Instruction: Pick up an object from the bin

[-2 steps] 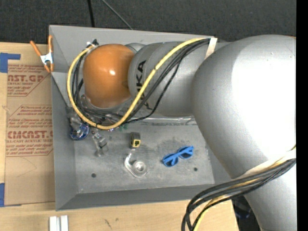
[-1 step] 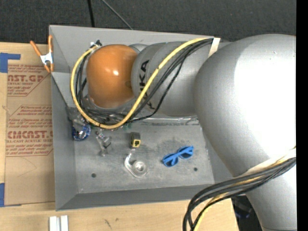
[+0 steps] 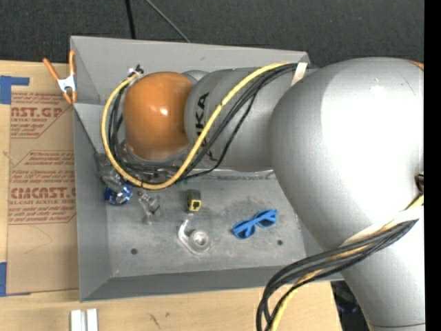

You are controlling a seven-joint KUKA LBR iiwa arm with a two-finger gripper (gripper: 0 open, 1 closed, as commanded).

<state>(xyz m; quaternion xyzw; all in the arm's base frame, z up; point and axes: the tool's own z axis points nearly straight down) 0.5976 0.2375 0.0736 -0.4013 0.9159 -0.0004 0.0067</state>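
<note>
My gripper [image 3: 147,206] reaches down at the left side of the bin, below the orange cover, and most of it is hidden by the arm. Just left of it, against the bin's left wall, lies a small blue and silver thing [image 3: 117,194]. A small yellow and black piece [image 3: 193,202] lies a little to its right on the bin floor. Nearer the front sits a clear round plastic piece [image 3: 195,239]. A pair of blue toy sunglasses [image 3: 253,223] lies further right.
The arm, with its orange cover and looped yellow and black cables, covers the back half of the bin. The bin's left wall stands close to the gripper. Bare floor shows along the front of the bin.
</note>
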